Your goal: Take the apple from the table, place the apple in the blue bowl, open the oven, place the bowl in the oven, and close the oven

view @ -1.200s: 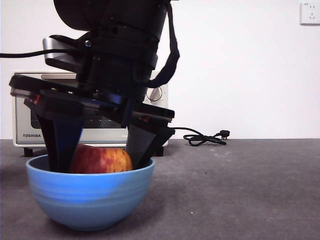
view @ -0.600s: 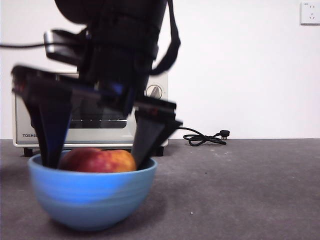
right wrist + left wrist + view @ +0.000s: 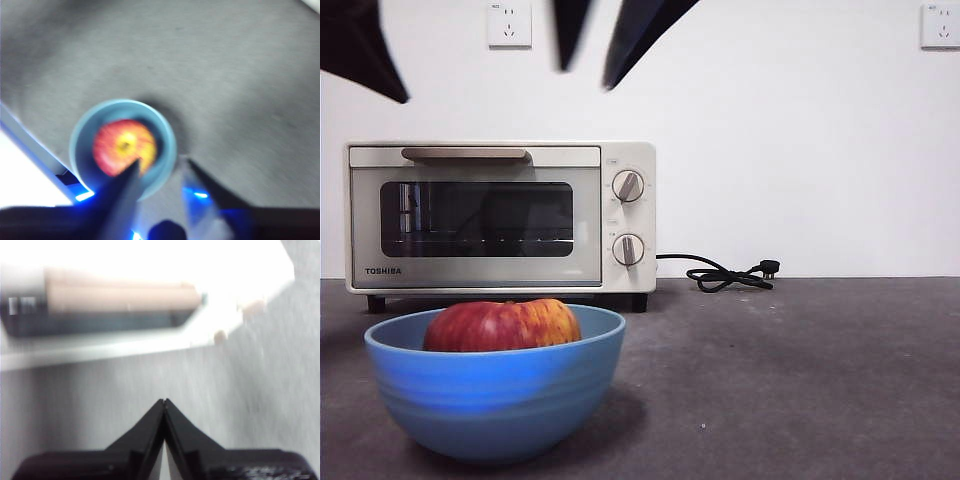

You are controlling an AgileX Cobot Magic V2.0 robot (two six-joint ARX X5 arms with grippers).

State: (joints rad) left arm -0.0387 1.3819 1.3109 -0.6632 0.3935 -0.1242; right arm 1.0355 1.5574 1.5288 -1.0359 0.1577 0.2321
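In the glossy blue bowl (image 3: 495,385), before the boxy oven (image 3: 500,217), sat the round apple (image 3: 502,325). Right gripper (image 3: 159,167) hung above, jaws apart, empty; left gripper (image 3: 164,402) was pinched closed.

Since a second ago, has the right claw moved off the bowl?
Yes. The right claw rose from the blue bowl to above the oven top, leaving the apple.

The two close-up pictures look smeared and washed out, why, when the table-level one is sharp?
Left wrist view: the oven is overexposed and streaked by motion. Right wrist view: the apple and blue bowl are soft with blur. Front view: things are crisp; only dark arm tips smear.
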